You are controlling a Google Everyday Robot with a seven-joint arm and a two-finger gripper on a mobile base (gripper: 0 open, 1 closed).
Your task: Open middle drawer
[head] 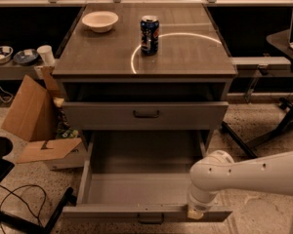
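The middle drawer [141, 186] is pulled far out of the grey cabinet and shows a plain grey, empty inside. Its flat front [112, 212] faces me, with a small dark handle [151, 221] at the centre. My white arm [254, 177] reaches in from the right. My gripper [196, 212] points down at the right part of the drawer's front edge, mostly hidden behind the rounded wrist.
A narrower drawer [146, 114] with a dark handle sits above, with a dark gap over it. On the cabinet top [185, 57] stand a blue can [149, 34] and a white bowl [100, 21]. Cardboard boxes [31, 113] lie at the left, and chair legs [263, 130] are at the right.
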